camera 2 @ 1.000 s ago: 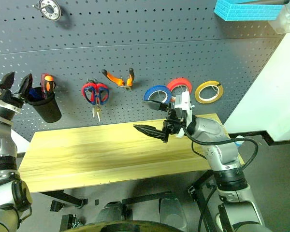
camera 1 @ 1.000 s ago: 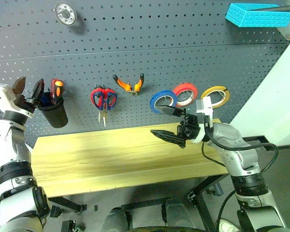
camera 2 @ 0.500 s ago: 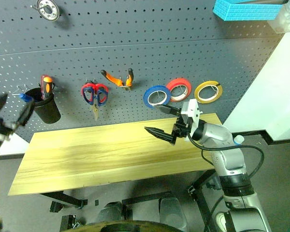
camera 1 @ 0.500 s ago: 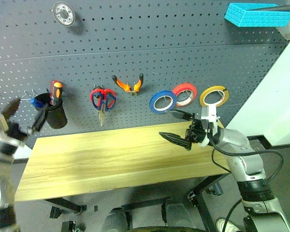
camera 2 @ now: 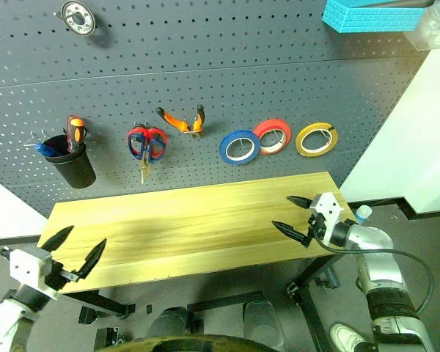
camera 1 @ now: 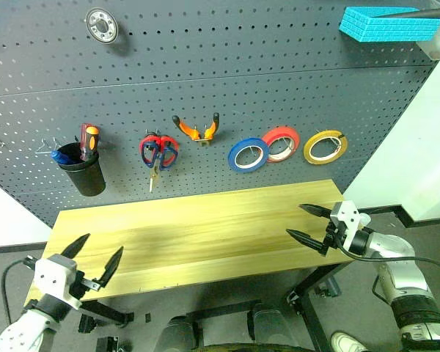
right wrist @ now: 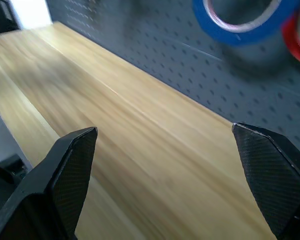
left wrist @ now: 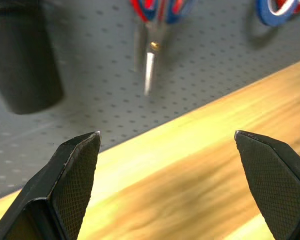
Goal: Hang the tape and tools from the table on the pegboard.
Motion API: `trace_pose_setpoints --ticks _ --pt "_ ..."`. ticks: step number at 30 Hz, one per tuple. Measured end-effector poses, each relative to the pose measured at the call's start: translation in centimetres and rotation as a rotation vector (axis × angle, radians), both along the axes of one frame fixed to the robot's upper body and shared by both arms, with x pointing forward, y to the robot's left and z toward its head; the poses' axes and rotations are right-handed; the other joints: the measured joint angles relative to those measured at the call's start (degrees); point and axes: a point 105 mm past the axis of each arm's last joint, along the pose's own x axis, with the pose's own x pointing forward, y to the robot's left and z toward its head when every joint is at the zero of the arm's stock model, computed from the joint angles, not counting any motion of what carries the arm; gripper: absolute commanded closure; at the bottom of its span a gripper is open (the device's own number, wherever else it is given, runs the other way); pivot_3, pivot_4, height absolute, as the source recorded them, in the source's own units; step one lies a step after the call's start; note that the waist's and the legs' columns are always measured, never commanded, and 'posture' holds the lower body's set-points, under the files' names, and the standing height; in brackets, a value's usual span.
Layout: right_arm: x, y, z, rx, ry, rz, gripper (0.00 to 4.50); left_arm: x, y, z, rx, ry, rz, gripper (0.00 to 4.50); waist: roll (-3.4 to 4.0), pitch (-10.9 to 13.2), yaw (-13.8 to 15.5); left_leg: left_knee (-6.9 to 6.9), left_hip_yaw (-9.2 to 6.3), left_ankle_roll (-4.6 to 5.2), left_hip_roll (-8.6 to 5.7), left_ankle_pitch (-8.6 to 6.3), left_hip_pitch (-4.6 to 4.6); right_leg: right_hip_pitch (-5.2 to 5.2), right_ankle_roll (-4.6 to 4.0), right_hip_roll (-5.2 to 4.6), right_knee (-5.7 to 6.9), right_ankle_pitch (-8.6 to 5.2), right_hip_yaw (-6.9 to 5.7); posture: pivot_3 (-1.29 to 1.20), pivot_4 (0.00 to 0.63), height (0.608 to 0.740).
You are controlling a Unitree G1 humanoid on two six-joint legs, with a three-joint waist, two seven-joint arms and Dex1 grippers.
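Observation:
The yellow tape (camera 1: 325, 147) hangs on the dark pegboard (camera 1: 227, 81), at the right of a row of rolls. Orange-handled pliers (camera 1: 196, 128) hang further left. A blue-handled screwdriver (camera 1: 58, 155) rests at the rim of a black cup (camera 1: 86, 174). The light wood table (camera 1: 191, 231) runs below the board. My left gripper (camera 1: 97, 251) hovers open over the table's front left corner, holding nothing. At the table's right end my right gripper (camera 1: 299, 221) is open and empty, pointing left along the top.
A blue roll (camera 1: 248, 155) and a red roll (camera 1: 281, 143) hang beside the yellow one. Red-handled scissors (camera 1: 159, 151) hang mid-board, and a red-and-orange screwdriver (camera 1: 88, 139) stands in the cup. A round metal part (camera 1: 101, 24) and a turquoise block (camera 1: 392, 22) sit higher up.
My left gripper dropped from the black cup to the table's front left corner. My right gripper sank from below the rolls to the table's right end.

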Motion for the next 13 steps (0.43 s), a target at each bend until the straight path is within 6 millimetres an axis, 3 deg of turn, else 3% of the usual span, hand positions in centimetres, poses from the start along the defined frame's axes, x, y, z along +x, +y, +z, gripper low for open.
trace_pose_setpoints --ticks 13 --pt "0.6 -0.1 0.2 -0.02 -0.026 -0.044 0.0 0.3 -1.0 -2.6 0.043 0.043 -0.052 0.03 0.08 -0.1 0.4 -0.03 -0.02 0.24 -0.01 0.08 0.16 -0.13 0.0 0.01 0.74 0.0 0.03 -0.09 0.0 0.738"
